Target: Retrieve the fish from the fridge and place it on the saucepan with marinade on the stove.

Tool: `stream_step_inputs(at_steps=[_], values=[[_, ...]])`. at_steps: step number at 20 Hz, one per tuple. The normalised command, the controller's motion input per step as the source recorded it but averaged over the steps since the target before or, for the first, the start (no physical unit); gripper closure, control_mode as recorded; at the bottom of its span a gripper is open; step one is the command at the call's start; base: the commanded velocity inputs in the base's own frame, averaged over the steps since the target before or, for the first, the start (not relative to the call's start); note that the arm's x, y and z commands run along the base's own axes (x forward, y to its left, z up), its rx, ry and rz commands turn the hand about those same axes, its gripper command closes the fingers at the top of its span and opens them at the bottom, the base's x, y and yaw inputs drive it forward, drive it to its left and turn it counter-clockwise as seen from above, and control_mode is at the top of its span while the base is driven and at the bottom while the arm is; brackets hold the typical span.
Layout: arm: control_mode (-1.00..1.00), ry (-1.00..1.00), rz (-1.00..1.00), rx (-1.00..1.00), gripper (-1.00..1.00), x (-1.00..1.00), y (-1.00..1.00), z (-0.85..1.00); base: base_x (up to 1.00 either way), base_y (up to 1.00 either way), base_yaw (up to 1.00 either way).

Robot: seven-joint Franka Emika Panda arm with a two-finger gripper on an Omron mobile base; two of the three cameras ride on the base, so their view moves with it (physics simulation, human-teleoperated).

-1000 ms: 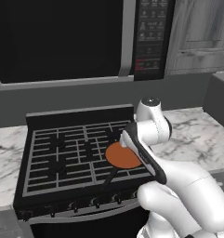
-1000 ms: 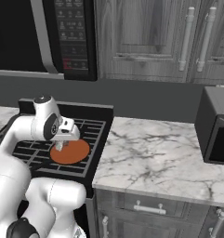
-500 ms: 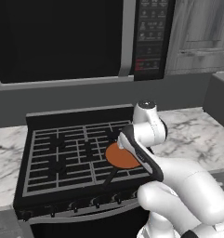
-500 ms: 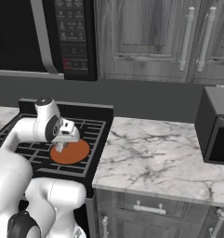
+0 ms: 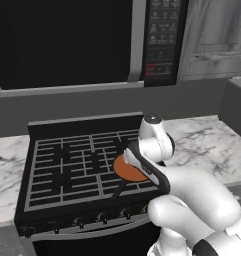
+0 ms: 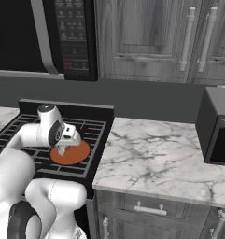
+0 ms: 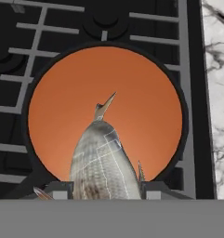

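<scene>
One stove point(image 5: 67, 170), carrying one saucepan with marinade point(image 5: 126, 169). One fish point(image 7: 102, 158), pale and speckled. One gripper point(image 6: 63, 148), with two dark finger tips at the bottom of the hand view. One microwave point(image 5: 87, 42) above the range. One dark appliance point(image 6: 216, 126) on the right counter (possibly a toaster oven, too cropped to tell). Two upper cabinet handles point(image 6: 187, 37) in the right base view. Front knobs on the stove look like about five, though the row is dim.

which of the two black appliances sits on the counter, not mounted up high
The small black box at the right end of the marble counter. The other one, the microwave, hangs above the stove with its keypad beside the door.
</scene>
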Motion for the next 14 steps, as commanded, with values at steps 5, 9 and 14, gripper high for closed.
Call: stream_step_inputs(at_steps=[5,9,14], values=[[-1.00,0.00,0.00,0.00,1.00,0.23,0.00,-0.18,0.00,0.00,0.00],[-1.00,0.00,0.00,0.00,1.00,0.31,0.00,-0.11,0.00,0.00,0.00],[-1.00,0.00,0.00,0.00,1.00,0.14,0.01,-0.08,0.00,0.00,0.00]])
